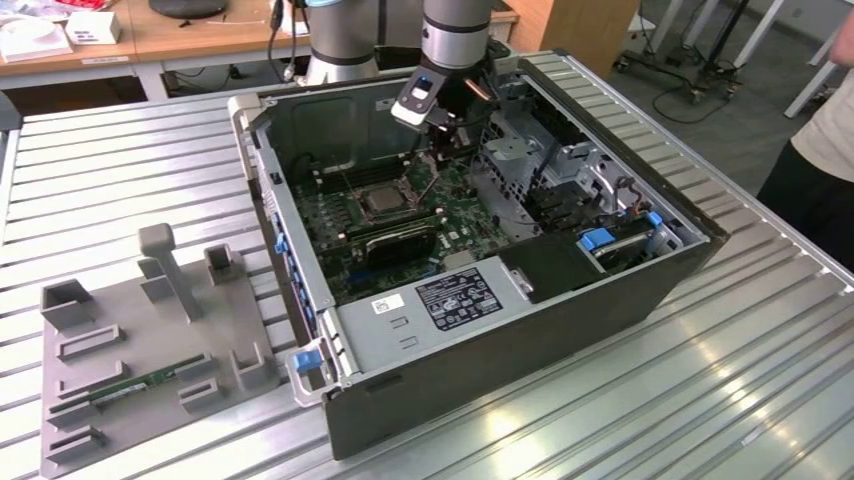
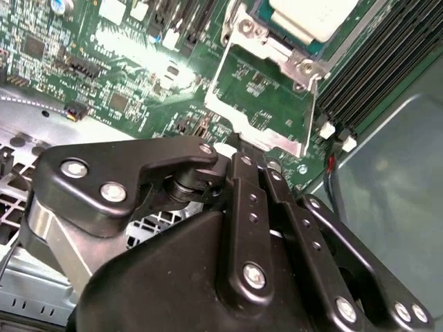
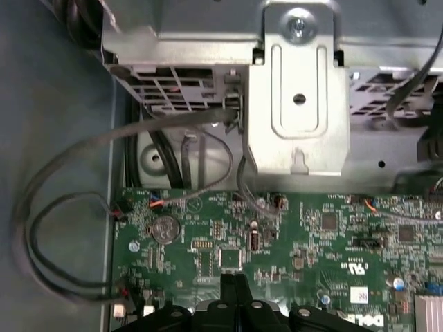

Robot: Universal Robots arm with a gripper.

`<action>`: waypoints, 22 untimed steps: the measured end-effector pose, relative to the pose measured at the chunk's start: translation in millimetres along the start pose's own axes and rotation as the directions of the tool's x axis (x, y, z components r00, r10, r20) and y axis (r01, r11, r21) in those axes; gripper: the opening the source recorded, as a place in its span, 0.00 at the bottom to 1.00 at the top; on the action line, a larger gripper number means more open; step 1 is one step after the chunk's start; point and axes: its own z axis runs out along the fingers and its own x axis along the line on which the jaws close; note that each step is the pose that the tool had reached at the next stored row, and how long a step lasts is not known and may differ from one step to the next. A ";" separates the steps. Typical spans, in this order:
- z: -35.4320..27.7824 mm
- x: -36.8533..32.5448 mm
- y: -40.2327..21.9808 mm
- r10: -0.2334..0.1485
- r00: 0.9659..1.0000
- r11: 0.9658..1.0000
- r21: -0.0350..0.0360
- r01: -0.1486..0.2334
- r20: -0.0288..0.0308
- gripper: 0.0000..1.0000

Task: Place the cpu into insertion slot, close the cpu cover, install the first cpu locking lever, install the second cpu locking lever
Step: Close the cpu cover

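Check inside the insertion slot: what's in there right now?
The cpu sits in the insertion slot, its pale metal top uncovered. The cpu cover is swung open beside it, green board showing through its window. The socket floor under the chip is hidden.

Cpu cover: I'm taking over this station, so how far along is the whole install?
Done: the cpu appears seated in the insertion slot. In hand: the cpu cover lies swung open, with green board showing through its window, and the gripper, fingers together, sits at the cover's free edge with nothing visibly held. Left: closing the cover, then both locking levers.
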 end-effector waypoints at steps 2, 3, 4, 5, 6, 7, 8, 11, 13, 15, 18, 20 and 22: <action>-0.2 0.0 -3.2 0.000 1.000 1.000 0.000 0.000 0.000 0.11; -0.3 0.0 -4.8 0.000 1.000 1.000 -0.001 0.000 0.000 0.11; -0.5 0.0 -6.5 0.000 1.000 1.000 -0.001 0.000 0.000 0.11; -0.6 0.0 -8.3 0.000 1.000 1.000 -0.001 0.000 0.000 0.11; -0.7 0.0 -10.3 0.000 1.000 1.000 -0.001 0.000 0.000 0.11; -0.9 0.1 -12.6 0.000 1.000 1.000 -0.002 0.000 0.000 0.11; -1.0 0.1 -14.8 0.000 1.000 1.000 -0.002 0.000 0.000 0.11; -1.4 0.1 -21.4 0.000 1.000 1.000 -0.003 0.000 0.000 0.11; -1.8 0.1 -26.0 0.000 1.000 1.000 -0.003 0.000 0.000 0.11; -2.1 0.2 -30.3 0.000 1.000 1.000 -0.004 0.000 0.000 0.11; -2.6 0.2 -37.0 0.000 1.000 1.000 -0.005 0.000 0.000 0.11; -2.8 0.2 -41.7 0.000 1.000 1.000 -0.006 0.000 0.000 0.11; -3.2 0.3 -46.3 0.000 1.000 1.000 -0.007 0.000 0.000 0.11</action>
